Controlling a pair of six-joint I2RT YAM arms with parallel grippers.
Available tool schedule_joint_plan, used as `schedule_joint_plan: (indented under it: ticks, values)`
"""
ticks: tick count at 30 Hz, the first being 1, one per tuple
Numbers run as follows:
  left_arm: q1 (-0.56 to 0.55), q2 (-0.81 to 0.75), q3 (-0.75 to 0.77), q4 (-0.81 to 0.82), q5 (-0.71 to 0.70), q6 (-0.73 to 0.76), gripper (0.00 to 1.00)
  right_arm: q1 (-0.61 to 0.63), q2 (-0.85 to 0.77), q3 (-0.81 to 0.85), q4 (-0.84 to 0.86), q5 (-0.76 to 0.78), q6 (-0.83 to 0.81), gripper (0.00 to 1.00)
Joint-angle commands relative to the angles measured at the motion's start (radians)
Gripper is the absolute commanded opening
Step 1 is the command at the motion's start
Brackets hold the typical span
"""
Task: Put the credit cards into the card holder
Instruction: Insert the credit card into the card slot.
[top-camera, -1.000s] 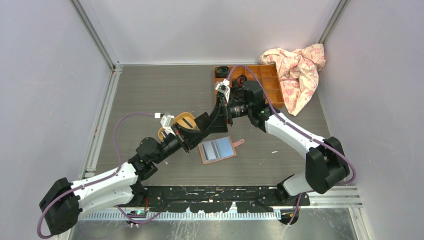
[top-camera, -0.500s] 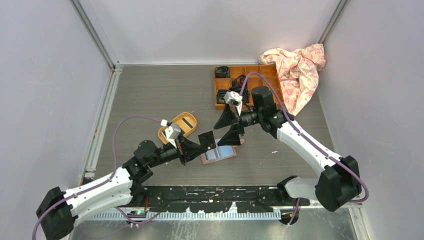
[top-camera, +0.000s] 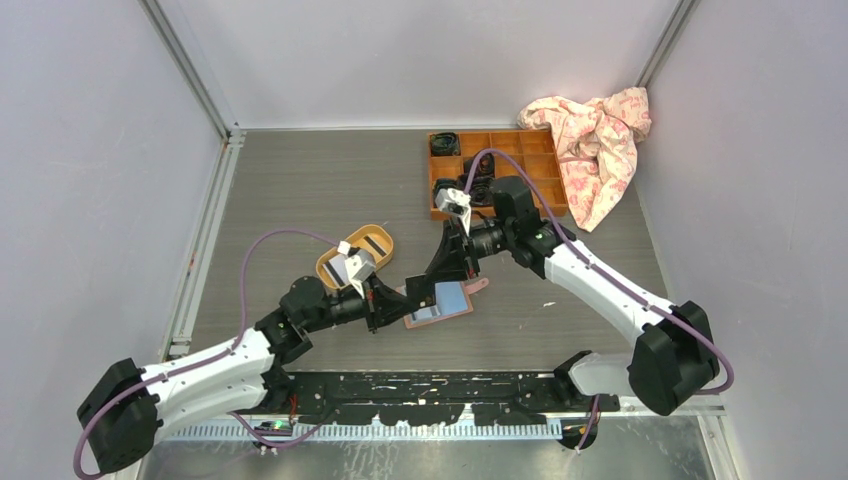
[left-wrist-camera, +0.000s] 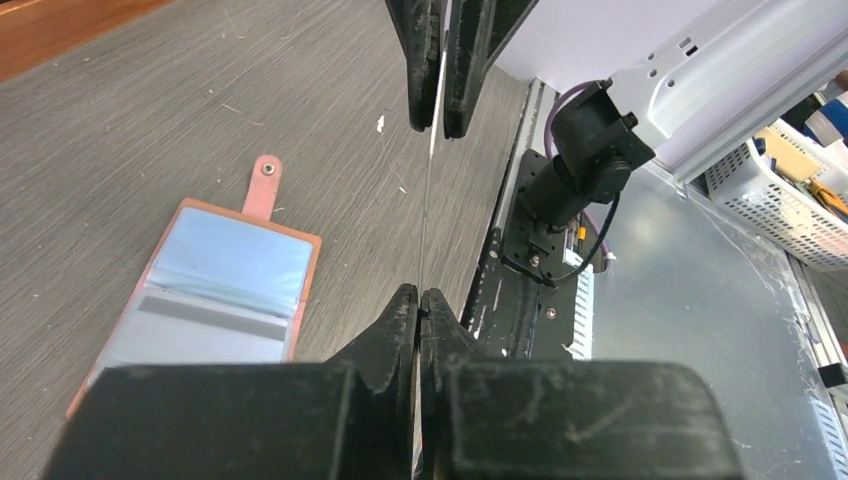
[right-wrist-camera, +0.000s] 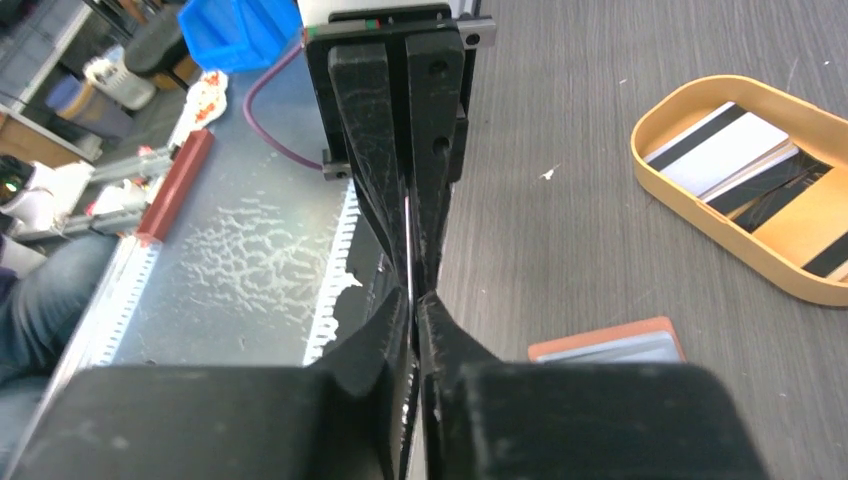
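Note:
One credit card (left-wrist-camera: 430, 200) hangs edge-on above the table, pinched at both ends. My left gripper (left-wrist-camera: 419, 300) is shut on its near edge, and my right gripper (left-wrist-camera: 441, 120) is shut on the far edge. In the right wrist view the card (right-wrist-camera: 409, 240) runs from my right gripper (right-wrist-camera: 412, 300) into the left fingers (right-wrist-camera: 365, 130). The card holder (left-wrist-camera: 215, 290) lies open and flat, bluish pockets up, just beside the grippers (top-camera: 415, 293). More credit cards (right-wrist-camera: 720, 150) lie in the yellow oval tray (right-wrist-camera: 650, 165).
The orange-brown compartment box (top-camera: 545, 165) stands at the back right, with a crumpled pink patterned cloth (top-camera: 600, 140) beside it. The tray (top-camera: 330, 268) sits left of the card holder (top-camera: 452, 297). The black base rail (left-wrist-camera: 540, 270) runs along the near side of the table.
My right gripper shifted a little toward the front, spread wide, then closed on the card's free edge. My left gripper carried the card a little lower and toward the front.

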Motion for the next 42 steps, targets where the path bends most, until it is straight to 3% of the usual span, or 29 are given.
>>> schedule_joint_plan:
  ticks: [1,3,6,8,11,14,18,22,31,42]
  values:
    - [-0.003,0.002,0.037,0.047,0.004,0.016,0.0,0.008,-0.002,0.017,0.042,0.001,0.023,0.05]
    - [-0.003,-0.008,0.037,0.021,-0.044,0.001,0.04,0.005,-0.002,0.022,0.022,0.012,0.02,0.01]
    - [-0.003,-0.078,0.034,-0.127,-0.208,-0.044,0.38,-0.026,0.013,0.02,-0.036,0.035,0.022,0.01]
    - [-0.004,-0.151,0.018,-0.239,-0.3,-0.095,0.53,-0.071,0.036,0.015,-0.058,0.06,0.04,0.01]
    - [-0.003,-0.254,-0.059,-0.279,-0.375,-0.228,0.62,-0.131,0.096,0.011,-0.075,0.102,0.089,0.01]
    - [-0.003,-0.319,-0.138,-0.235,-0.39,-0.344,0.6,-0.17,0.186,0.017,-0.126,0.153,0.095,0.01]
    - [-0.003,-0.276,-0.15,-0.178,-0.388,-0.402,0.48,-0.202,0.344,0.088,-0.285,0.199,0.038,0.01]
    - [-0.009,-0.126,-0.095,-0.122,-0.361,-0.395,0.38,-0.204,0.421,0.135,-0.377,0.25,-0.017,0.01]
    - [-0.054,0.316,0.085,-0.03,-0.339,-0.345,0.31,-0.206,0.488,0.144,-0.37,0.283,-0.003,0.01]
    - [-0.058,0.516,0.203,-0.109,-0.39,-0.291,0.21,-0.211,0.509,0.151,-0.347,0.251,0.02,0.01]
